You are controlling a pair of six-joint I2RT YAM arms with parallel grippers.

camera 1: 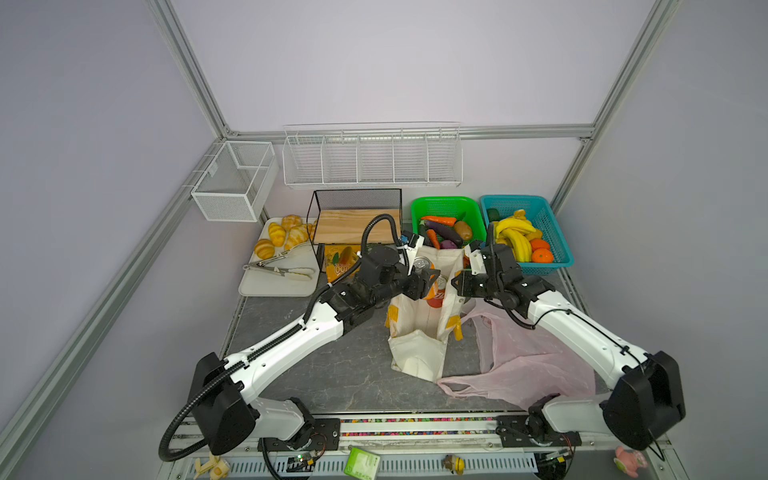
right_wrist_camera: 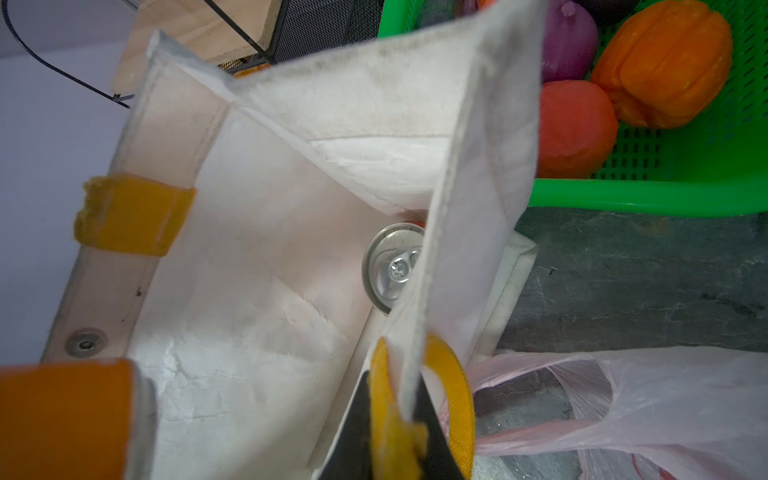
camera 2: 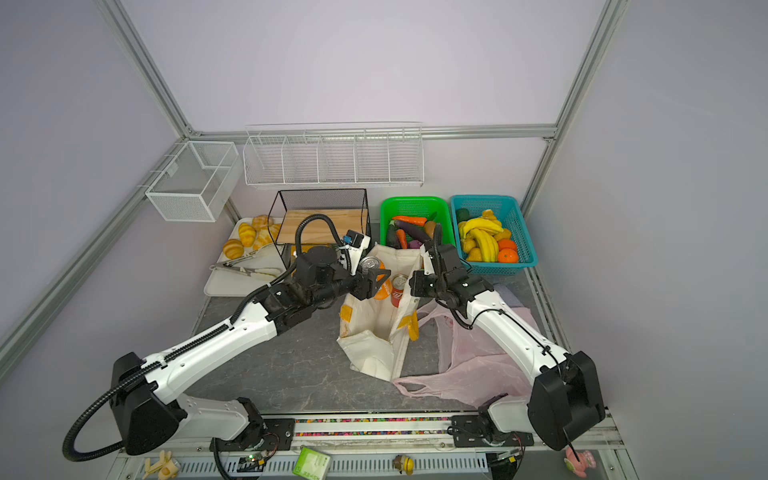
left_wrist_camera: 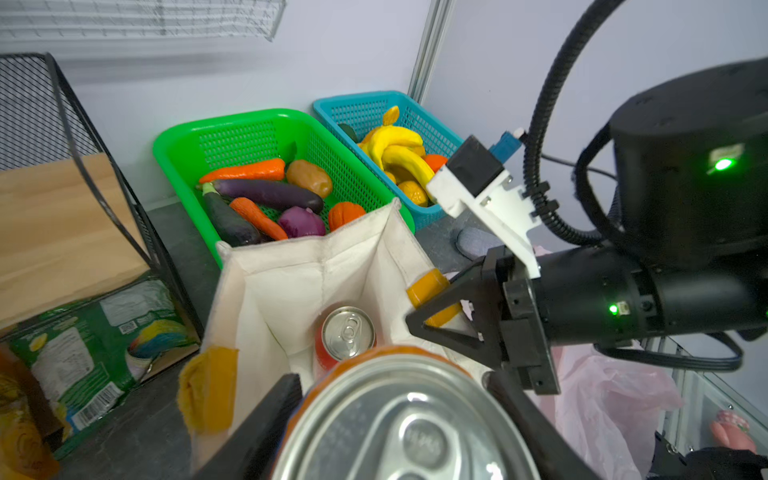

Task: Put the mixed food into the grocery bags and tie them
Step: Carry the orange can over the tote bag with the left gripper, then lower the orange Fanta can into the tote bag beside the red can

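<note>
Grey marbled surface (camera 1: 340,365), lilac walls, aluminium frame all round. The canvas tote (camera 1: 415,353) stands at the centre of both top views, mouth up, just in front of the green basket (left_wrist_camera: 232,120). The right tool (left_wrist_camera: 440,318) is clamped tight on the tote's rim where a yellow handle (right_wrist_camera: 459,399) is sewn on, holding the mouth apart. The left tool (camera 2: 376,279) has its jaws set wide around the sides of the orange soda can (left_wrist_camera: 407,428), top end uppermost. The can hangs over the left part of the mouth, not yet down inside. The red cola can (right_wrist_camera: 392,266) already stands in the tote, close to the wall on the right tool's side. The pink plastic bag (camera 1: 523,361) lies slack at lower right, partly under the right arm. Likely trouble: the tote is soft and held on one side only. Its free left wall could fold inward under the can's base, so the can rides the rim and drops outside. Lowered too far right, it would meet the red can's top and could tip either can. A release from height could slump the tote. The right arm, pulling away, could drag the pink bag.
</note>
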